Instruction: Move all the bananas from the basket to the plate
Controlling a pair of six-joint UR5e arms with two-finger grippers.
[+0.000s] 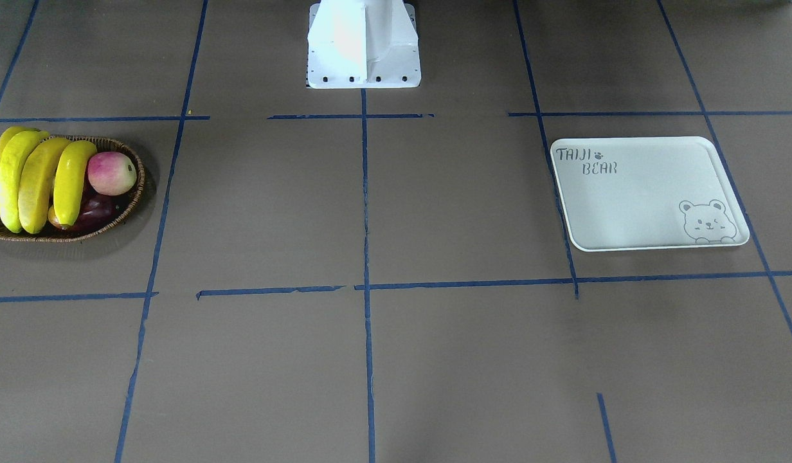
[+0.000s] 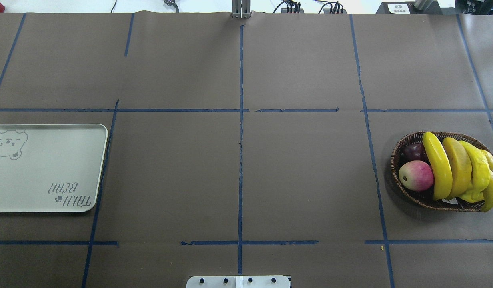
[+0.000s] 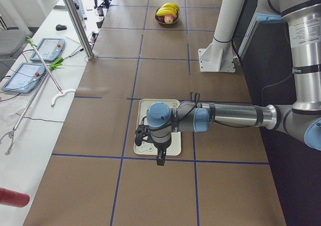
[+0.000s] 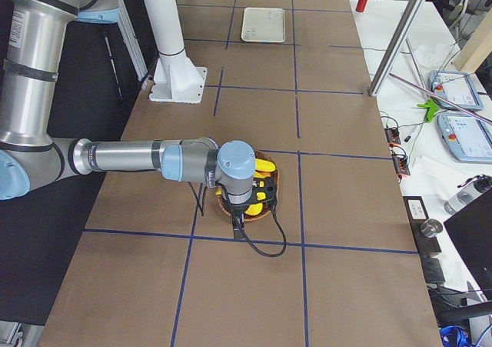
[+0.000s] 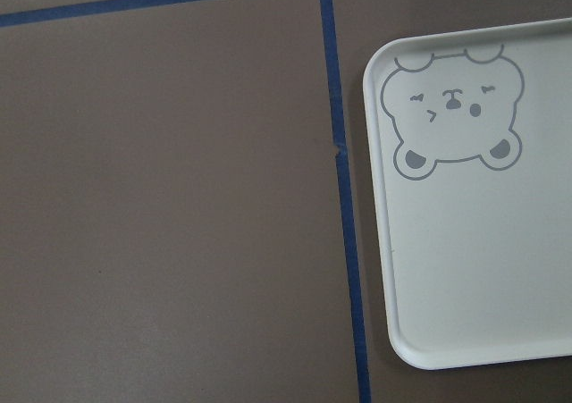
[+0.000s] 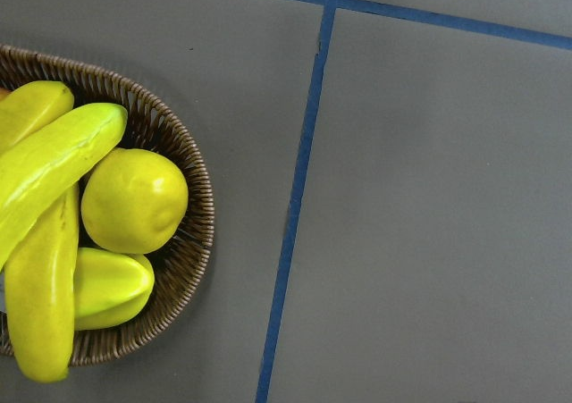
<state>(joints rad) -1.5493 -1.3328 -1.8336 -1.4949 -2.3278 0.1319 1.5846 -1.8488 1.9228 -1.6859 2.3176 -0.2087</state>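
Several yellow bananas (image 2: 436, 166) lie side by side in the dark wicker basket (image 2: 398, 148) at the table's right end, with their tips over its rim. The right wrist view shows three bananas (image 6: 45, 166) at the basket's (image 6: 192, 242) edge. The cream plate (image 2: 42, 172) with the bear drawing lies bare at the left end. My left gripper (image 3: 158, 156) hangs above the plate (image 3: 150, 104). My right gripper (image 4: 246, 208) hovers over the basket and covers most of it. Both grippers are open.
A pink-green fruit (image 2: 415, 175) and a dark purple one (image 2: 414, 152) share the basket, and so do a round yellow fruit (image 6: 134, 197) and a ridged yellow starfruit (image 6: 107, 287). The white robot pedestal (image 1: 364, 51) stands at mid table. A metal post (image 3: 75, 20) rises at the far edge.
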